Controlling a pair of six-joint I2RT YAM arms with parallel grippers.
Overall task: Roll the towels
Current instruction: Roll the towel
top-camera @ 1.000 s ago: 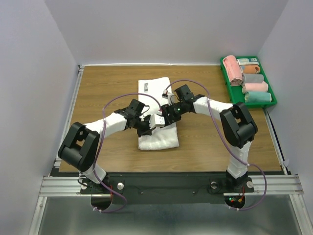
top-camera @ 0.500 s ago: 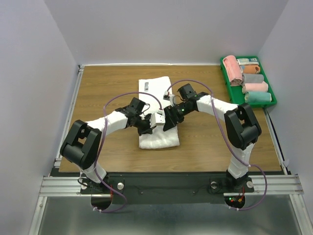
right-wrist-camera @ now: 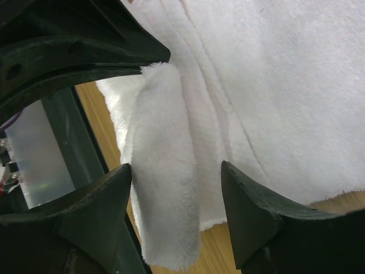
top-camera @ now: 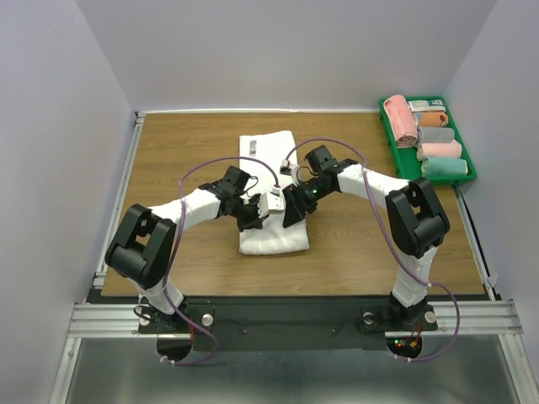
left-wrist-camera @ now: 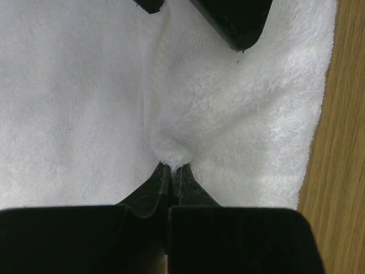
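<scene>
– Left wrist view: how do the left jaws stand?
– Closed tight, pinching a small raised peak of the large white terry towel (left-wrist-camera: 74, 114).
– And the right jaws?
– Apart, straddling a loose upright fold of that towel. The fold rests against one black finger (right-wrist-camera: 85, 211) and is clear of the other.
– Where does the towel lie?
– On the brown wooden surface (top-camera: 177, 151), well apart from the green plastic tray (top-camera: 394, 156), to its left in the top view. Rolled pink, orange and pale green towels (top-camera: 400, 119) fill the tray.
</scene>
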